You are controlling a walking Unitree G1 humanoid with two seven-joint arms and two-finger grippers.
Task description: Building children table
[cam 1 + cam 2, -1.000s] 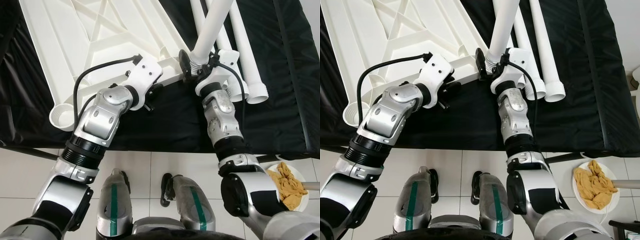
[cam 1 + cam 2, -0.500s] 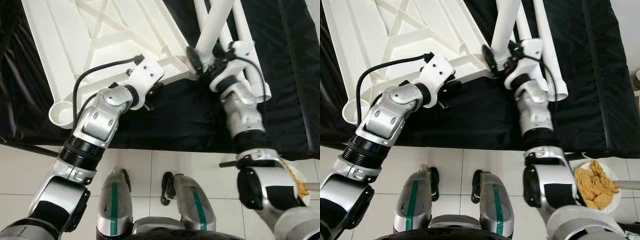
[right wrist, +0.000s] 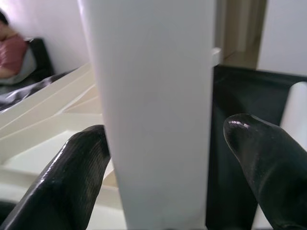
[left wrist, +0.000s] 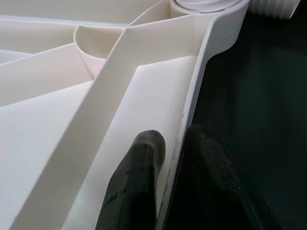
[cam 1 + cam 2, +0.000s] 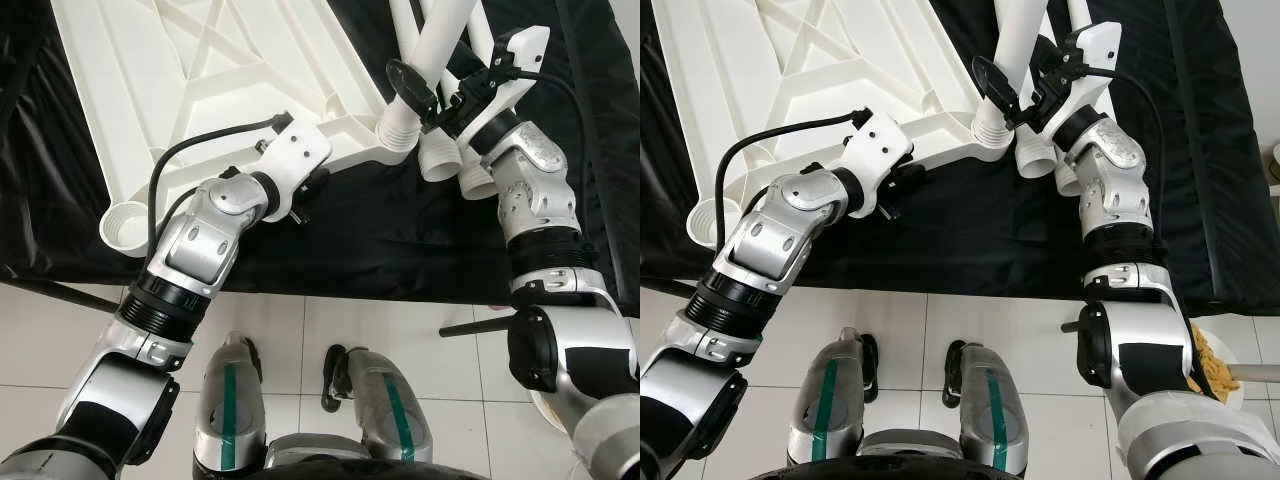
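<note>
Tabletop and leg: white smooth plastic, showing a faint sheen. Under tabletop, black cloth is looking glossy, wrinkled. Arms: brushed silver metal.

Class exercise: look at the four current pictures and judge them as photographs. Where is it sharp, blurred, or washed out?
Eye views: evenly lit, sharp; white tabletop nearly washed out against black cloth. Left wrist view: fingers soft, rim crisp. Right wrist view: table leg pale and featureless, background blurred.

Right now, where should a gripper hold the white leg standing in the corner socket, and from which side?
Probably the smooth round shaft just above the ribbed end, where the right gripper now straddles the leg. Come from the robot's right: the tabletop blocks the left.
</note>
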